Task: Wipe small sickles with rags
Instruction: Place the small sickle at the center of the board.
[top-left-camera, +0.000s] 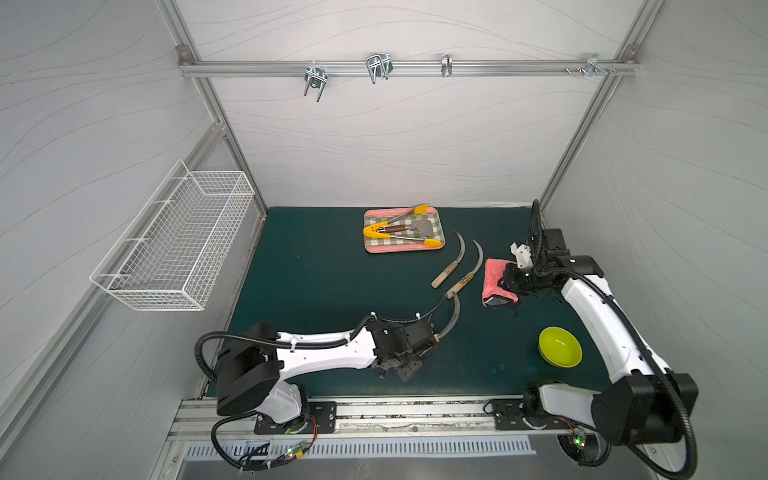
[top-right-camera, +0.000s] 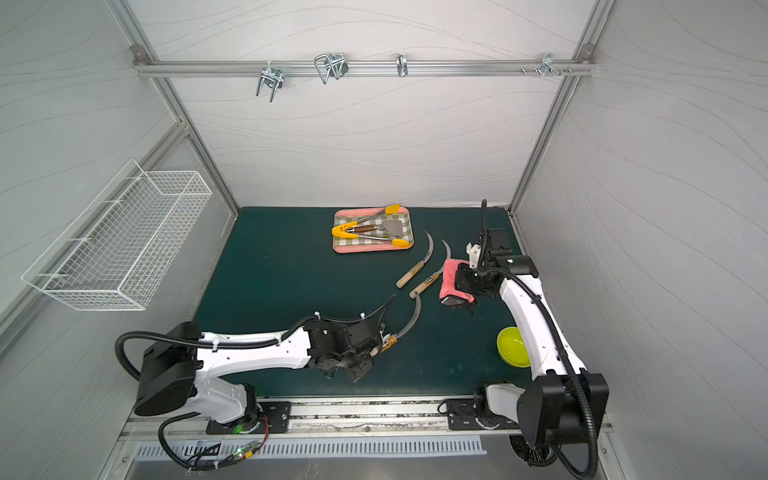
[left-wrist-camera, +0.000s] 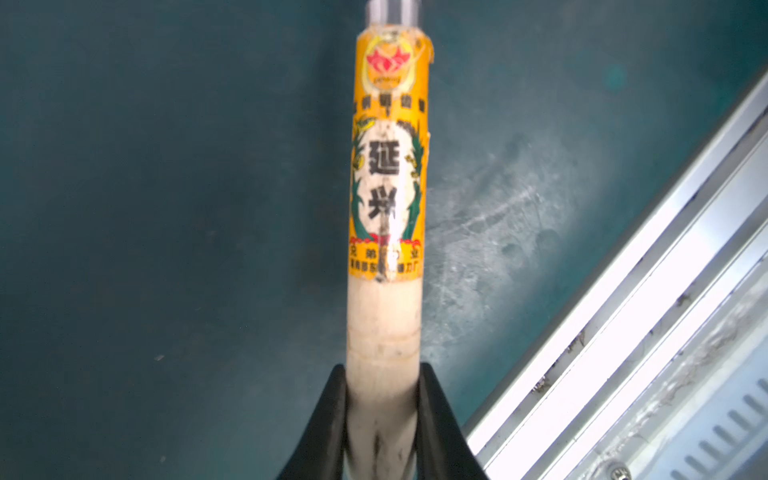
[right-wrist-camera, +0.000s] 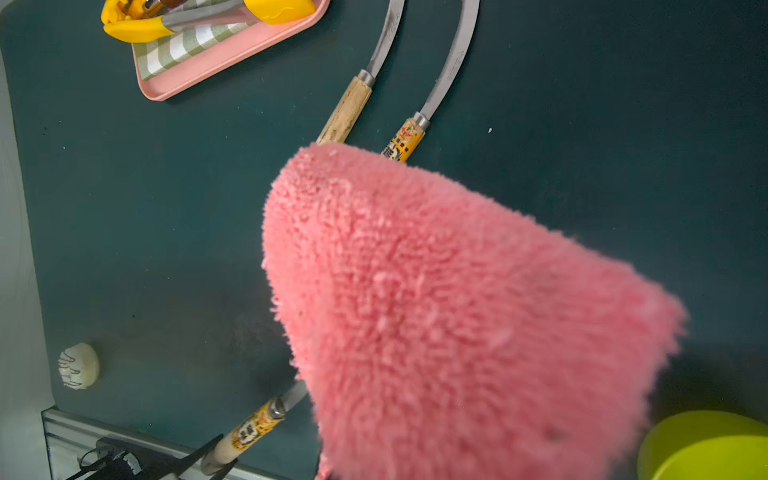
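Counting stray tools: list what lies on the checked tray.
On the tray: yellow-tipped tongs and a brown-handled spatula lying between their arms. Nothing else shows. Whatever lies directly beneath them is covered.

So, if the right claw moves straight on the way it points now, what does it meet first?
Probably the handle of the labelled sickle lying on the mat, just beyond the rag that the right claw holds. The rag would touch first; depth is unclear.
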